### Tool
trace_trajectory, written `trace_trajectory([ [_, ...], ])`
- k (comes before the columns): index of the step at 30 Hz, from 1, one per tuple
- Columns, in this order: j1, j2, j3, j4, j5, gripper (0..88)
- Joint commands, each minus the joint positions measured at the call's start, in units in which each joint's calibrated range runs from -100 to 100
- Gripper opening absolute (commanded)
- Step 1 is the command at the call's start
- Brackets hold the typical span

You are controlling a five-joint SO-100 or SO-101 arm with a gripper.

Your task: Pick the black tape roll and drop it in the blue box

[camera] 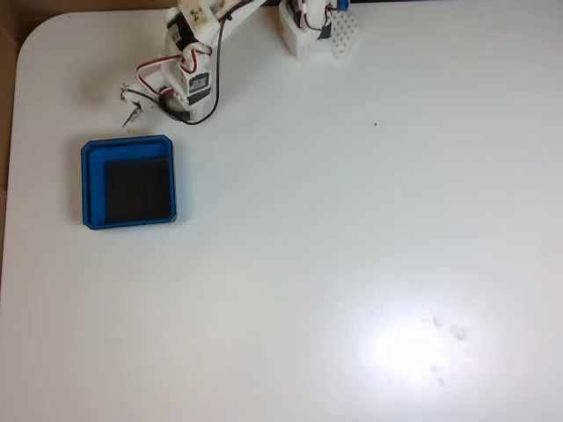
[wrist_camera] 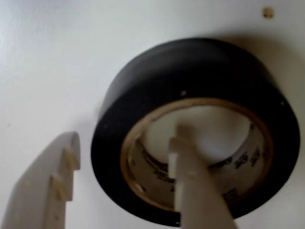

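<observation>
The black tape roll [wrist_camera: 190,71] lies flat on the white table, close under the wrist camera, its pale inner core facing up. My gripper [wrist_camera: 125,138] is open and straddles the roll's left wall. One white finger [wrist_camera: 190,176] reaches down inside the core. The other finger [wrist_camera: 47,186] is outside the roll on the left, a gap away from it. In the fixed view the arm [camera: 195,53] bends over the table's top left, and the blue box [camera: 128,182], with its black floor bare, sits just below it.
The arm's white base [camera: 308,31] stands at the table's top edge, with loose wires [camera: 145,79] hanging off the arm. The table's rounded left edge [camera: 22,53] is close to the box. Bare white tabletop spreads to the right and below.
</observation>
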Motion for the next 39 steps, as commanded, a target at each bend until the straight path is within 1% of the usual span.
trace_trajectory([
  [1, 0.3, 0.5, -2.1, 0.2, 0.1, 17.2],
  [16, 0.5, 0.5, -2.2, 0.2, -0.4, 16.7],
  [18, 0.5, 0.4, -2.2, 0.2, -0.4, 14.5],
  [23, 0.5, 0.3, -2.2, 0.2, -0.4, 3.1],
  [25, 0.5, 0.3, -2.2, 0.2, -0.4, 0.3],
  [39, 0.6, -1.7, -2.5, 0.2, -0.4, 0.7],
])
